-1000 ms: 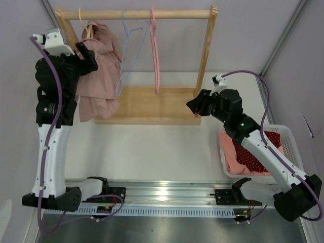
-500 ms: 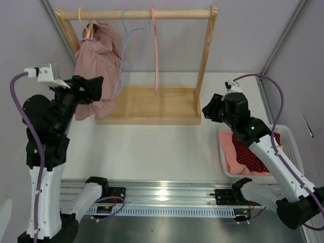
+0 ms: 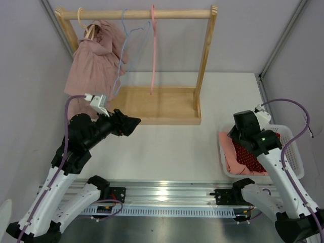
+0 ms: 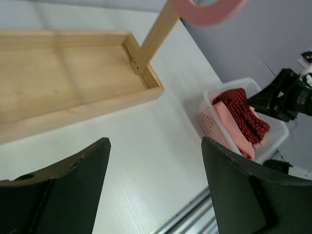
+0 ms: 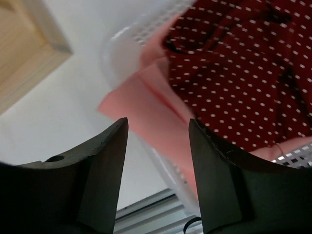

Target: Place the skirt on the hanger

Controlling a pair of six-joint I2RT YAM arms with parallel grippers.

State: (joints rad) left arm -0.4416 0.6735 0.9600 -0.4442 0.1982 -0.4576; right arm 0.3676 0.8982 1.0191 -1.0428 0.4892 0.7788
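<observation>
Rack (image 3: 205,61) far back carries the pink skirt (image 3: 93,63) on its left hanger (image 3: 88,31), so hanging looks done. Over the near-right basket (image 3: 284,130) my right gripper (image 5: 158,161) now hovers, opened and empty; my left gripper (image 4: 156,161) has backed away, wide open, empty.

lighting was bright and even; glare sat on the metal rail (image 3: 161,194) at six o'clock; right wrist view was soft.
</observation>
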